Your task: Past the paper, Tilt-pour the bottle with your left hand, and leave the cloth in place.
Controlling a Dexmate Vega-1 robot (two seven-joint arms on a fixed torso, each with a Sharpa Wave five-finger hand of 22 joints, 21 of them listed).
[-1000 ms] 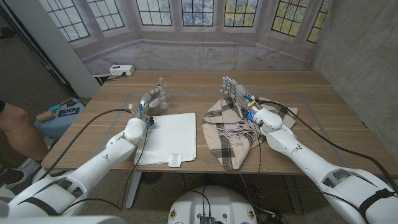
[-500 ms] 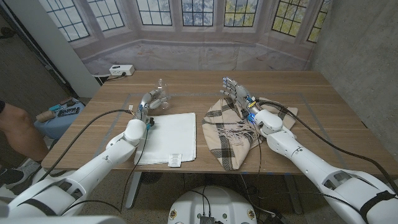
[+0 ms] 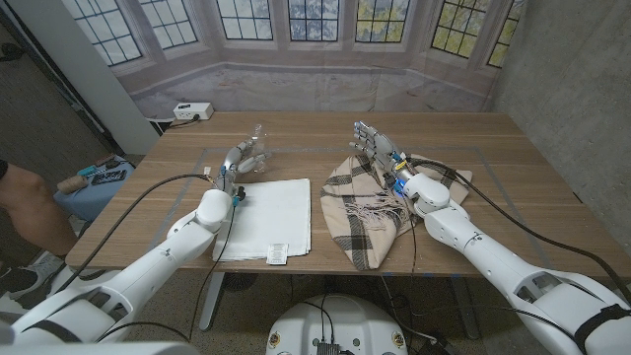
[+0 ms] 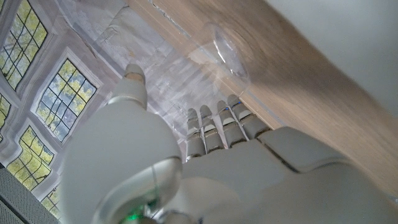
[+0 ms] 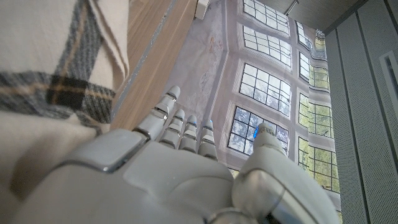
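A clear plastic bottle (image 3: 256, 150) hangs just beyond the far edge of the white paper (image 3: 268, 217), and my left hand (image 3: 237, 160) grips it. In the left wrist view the bottle (image 4: 205, 65) lies tilted between the thumb and the curled fingers (image 4: 217, 121), its round end over the wood. The plaid cloth (image 3: 367, 205) lies crumpled right of the paper. My right hand (image 3: 377, 148) stands at the cloth's far edge with fingers spread and nothing in it; the right wrist view shows the cloth (image 5: 50, 68) beside those fingers (image 5: 183, 127).
A small white tag (image 3: 279, 252) lies on the paper's near edge. A white socket box (image 3: 192, 111) sits at the table's far left corner. A person's leg (image 3: 25, 202) and a blue object (image 3: 99, 179) show left of the table.
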